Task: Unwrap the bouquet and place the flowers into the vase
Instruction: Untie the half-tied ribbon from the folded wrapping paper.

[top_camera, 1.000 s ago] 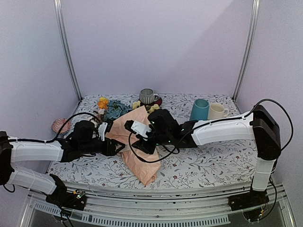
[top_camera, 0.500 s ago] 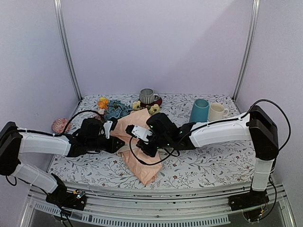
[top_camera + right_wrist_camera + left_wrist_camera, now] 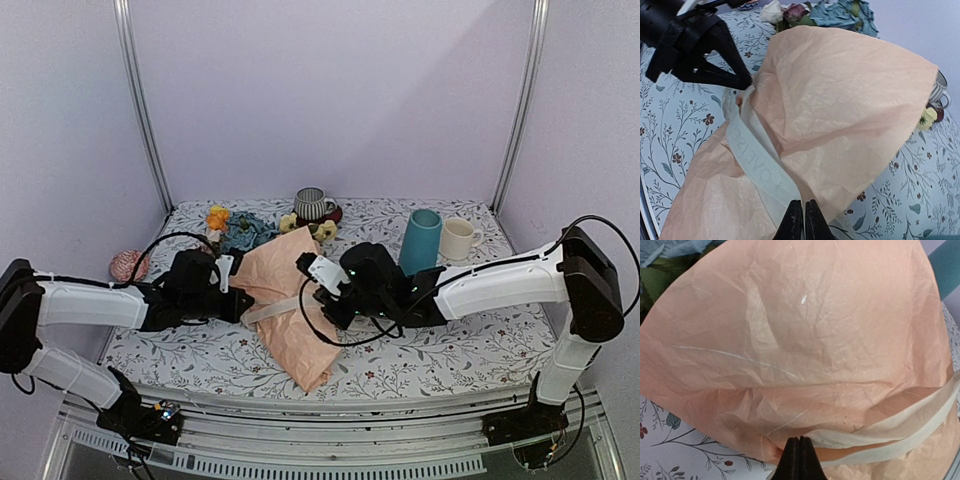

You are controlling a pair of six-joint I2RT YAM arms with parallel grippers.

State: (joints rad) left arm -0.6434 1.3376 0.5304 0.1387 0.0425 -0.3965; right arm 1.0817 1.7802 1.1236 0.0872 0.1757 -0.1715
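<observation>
- Both arms have shifted since the earlier frame. The right arm has drawn back toward the right side of the floral-print table (image 3: pixel 450 345), the left has reached further in, and both sets of jaws have gone from parted to closed.
- The right gripper (image 3: pixel 803 216) has its jaws pinched on the flat cream ribbon (image 3: pixel 760 170) with faint lettering.
- The left gripper (image 3: pixel 799 452) is pressed fully together where the ribbon meets the crinkled peach-pink paper (image 3: pixel 800 340). I cannot tell whether it has ribbon, paper or both.
- The bouquet (image 3: pixel 285 290) lies across the left-middle of the table. Its narrow foot is close to the near edge and the flowers (image 3: pixel 217 216) point at the far-left corner.
- The tall teal-blue cylindrical vase (image 3: pixel 421 238) stands upright toward the far-right corner, beside a cream mug (image 3: pixel 457 237).
- Risk: if the pull runs against the knot, the ribbon could cinch tighter rather than come loose.
- Risk: if paper is caught in the left pinch, an outward tug may tear it.
- Risk: nothing pins the bundle down, so uneven pulling could drag it, and its foot might slip over the near edge.
- Risk: the right forearm lies just in front of the vase, so a wider sweep to the right could topple it.
</observation>
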